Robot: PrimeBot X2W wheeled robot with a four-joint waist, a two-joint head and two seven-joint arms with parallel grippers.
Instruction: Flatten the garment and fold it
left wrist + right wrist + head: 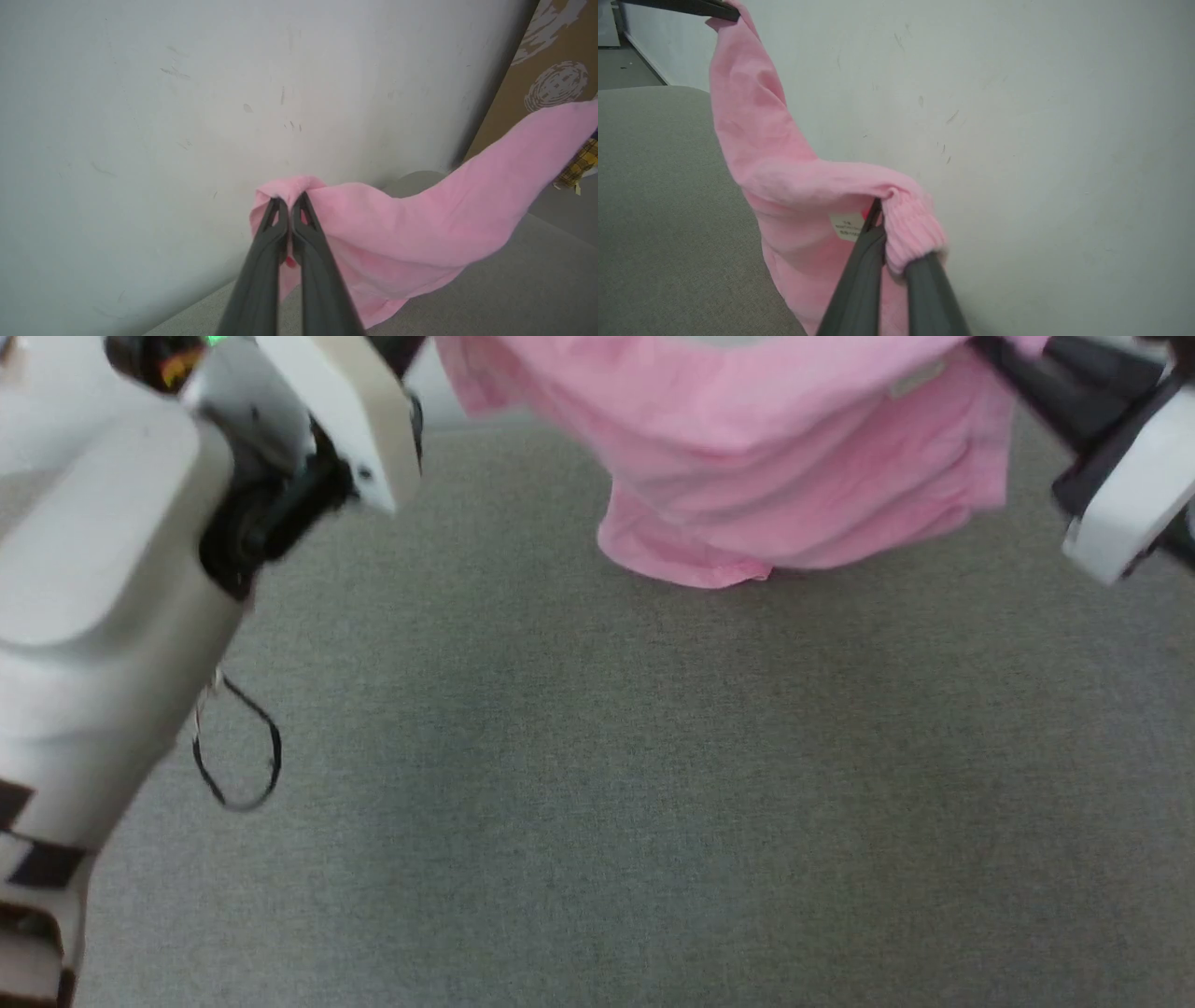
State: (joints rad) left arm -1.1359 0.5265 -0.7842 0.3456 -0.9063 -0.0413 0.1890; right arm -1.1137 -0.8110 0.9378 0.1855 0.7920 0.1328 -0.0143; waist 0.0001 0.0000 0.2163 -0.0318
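- A grey cloth-covered surface (597,784) stands against a pale, scuffed wall (140,116). A patterned brown board (551,70) leans off to the right of the left claw (289,198).
- The left claw is pinched tight on a bunched corner of the pink garment (775,457).
- The right claw (889,228) is clamped on the ribbed waistband (910,233), just beside the white label (847,226).
- The garment hangs in a sagging band between the two claws and drops below them toward the grey surface.
- Judged from this, the task is at an early stage. The garment is lifted and spread sideways, but it is not laid flat and shows no fold. Setting it down, smoothing it and folding it all remain.
- The head view cuts off the top of the garment and both sets of fingertips.
- Whether the lowest hem touches the surface cannot be told.
- One finger of the right claw is buried in the waistband.
- The label's print is too small to read.
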